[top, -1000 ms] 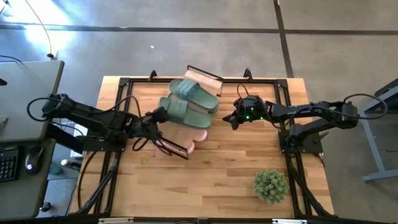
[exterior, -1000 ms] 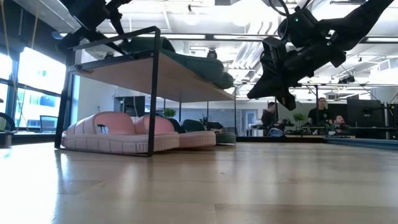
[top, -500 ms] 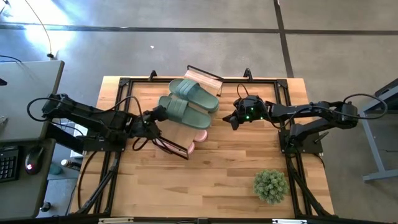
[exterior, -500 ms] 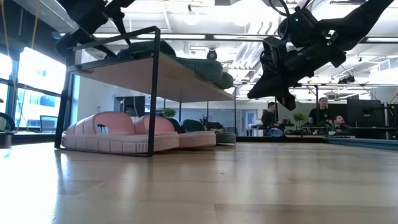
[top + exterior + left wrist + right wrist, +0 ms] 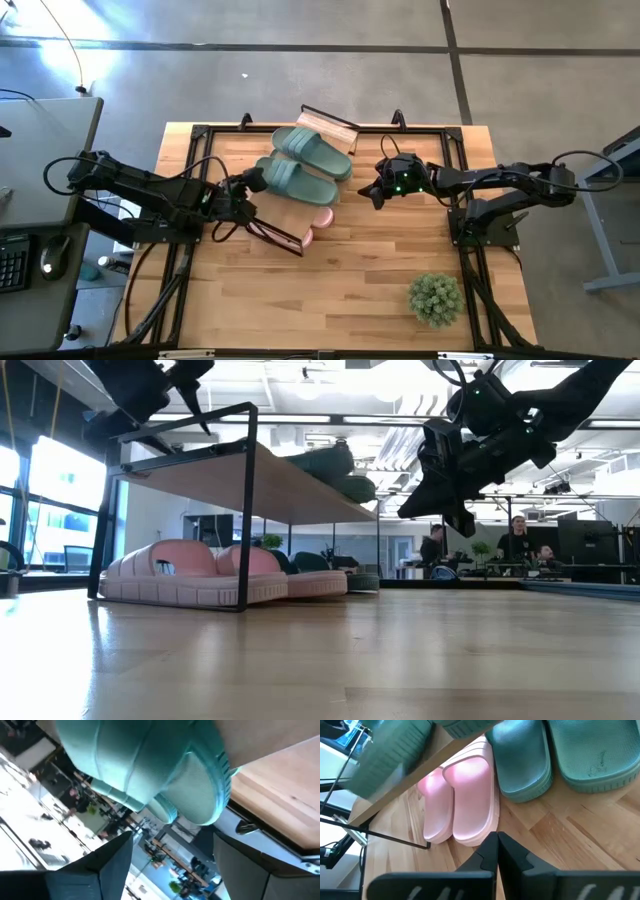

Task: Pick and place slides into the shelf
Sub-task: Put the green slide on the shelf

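The shelf (image 5: 338,127) stands at the table's far middle, its plank top (image 5: 250,480) raised on a black wire frame. Two green slides (image 5: 312,150) (image 5: 297,180) lie side by side on that top. A pink pair (image 5: 462,805) rests on the table beneath the plank, with more green slides (image 5: 522,765) beside it. My left gripper (image 5: 245,188) hangs open just left of the nearer green slide's toe (image 5: 192,785), clear of it. My right gripper (image 5: 373,195) hovers shut to the right of the shelf, above the table, with nothing in it.
A small potted plant (image 5: 434,298) stands near the table's front right corner. A black frame (image 5: 190,150) runs around the tabletop's edges. Bare wood (image 5: 330,290) stretches in front of the shelf. People sit in the room beyond the table (image 5: 515,540).
My left gripper has opened and let go of the nearer green slide, then drawn back a little toward the table's left edge. The slide stays lying on the shelf's top.
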